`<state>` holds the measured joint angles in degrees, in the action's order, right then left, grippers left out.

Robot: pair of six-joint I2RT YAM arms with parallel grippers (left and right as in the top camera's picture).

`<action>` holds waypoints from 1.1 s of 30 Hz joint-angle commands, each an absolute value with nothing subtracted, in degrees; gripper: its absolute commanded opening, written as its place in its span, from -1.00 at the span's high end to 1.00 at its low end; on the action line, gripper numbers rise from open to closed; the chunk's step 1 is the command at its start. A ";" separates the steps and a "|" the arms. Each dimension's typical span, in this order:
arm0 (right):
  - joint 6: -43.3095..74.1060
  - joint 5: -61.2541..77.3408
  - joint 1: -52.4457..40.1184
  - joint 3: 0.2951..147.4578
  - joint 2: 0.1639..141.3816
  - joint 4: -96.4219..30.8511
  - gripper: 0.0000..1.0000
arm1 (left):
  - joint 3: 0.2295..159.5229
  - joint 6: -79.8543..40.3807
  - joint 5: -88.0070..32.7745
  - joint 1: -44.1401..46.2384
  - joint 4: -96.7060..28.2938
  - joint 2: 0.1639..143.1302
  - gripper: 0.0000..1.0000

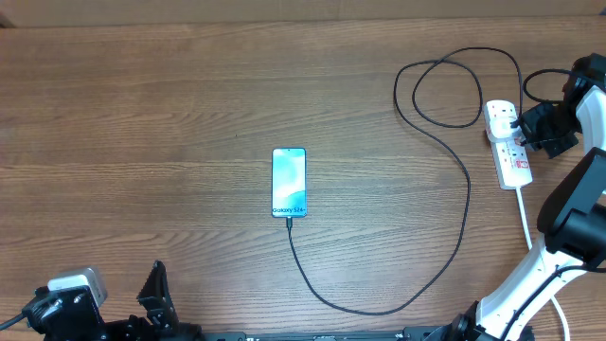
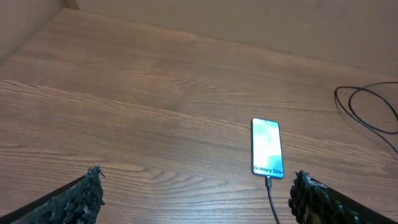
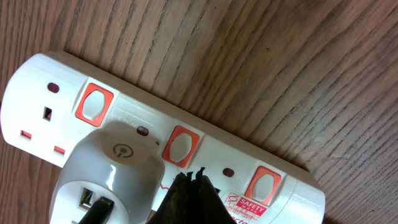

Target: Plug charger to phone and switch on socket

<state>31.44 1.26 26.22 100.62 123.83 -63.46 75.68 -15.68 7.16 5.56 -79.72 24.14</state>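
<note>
Phone (image 1: 289,182) lies flat mid-bench (image 1: 142,114) with the charger cable (image 1: 468,204) plugged into its bottom edge. The cable loops off to the power strip (image 1: 511,161) at far right. Right end effector (image 3: 191,182) is pinched closed, tips on the strip beside the middle orange switch (image 3: 180,147). Left end effector (image 2: 196,198) gapes wide open, holding nothing.

Table (image 1: 142,142): brown, streaked wood grain. Phone (image 1: 289,182): light blue screen, dark lettering, dark edges. Cable (image 1: 464,189): black. Socket (image 1: 514,169): white body, orange-red switches (image 3: 180,147), red label print. Adapter (image 3: 112,168): off-white, grey ring symbol. Left tool (image 2: 199,183) and right tool (image 3: 191,180): black.
</note>
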 commanded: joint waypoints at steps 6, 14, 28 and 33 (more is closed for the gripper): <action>31.18 1.17 26.30 101.51 124.33 -61.91 0.92 | 75.48 -15.40 7.88 5.21 -79.59 23.46 -1.00; 31.16 1.74 26.30 101.47 124.33 -61.73 0.92 | 75.48 -15.40 7.88 5.21 -79.59 23.46 -1.00; 29.87 5.23 26.30 101.19 126.50 -60.51 0.92 | 75.48 -15.40 7.88 5.21 -79.59 23.46 -0.99; 29.89 5.23 26.30 101.21 126.52 -60.18 0.92 | 75.48 -15.40 7.88 5.21 -79.59 23.46 -0.99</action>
<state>30.57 3.66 26.28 100.62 126.02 -60.93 75.68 -15.68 7.16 5.56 -79.72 24.14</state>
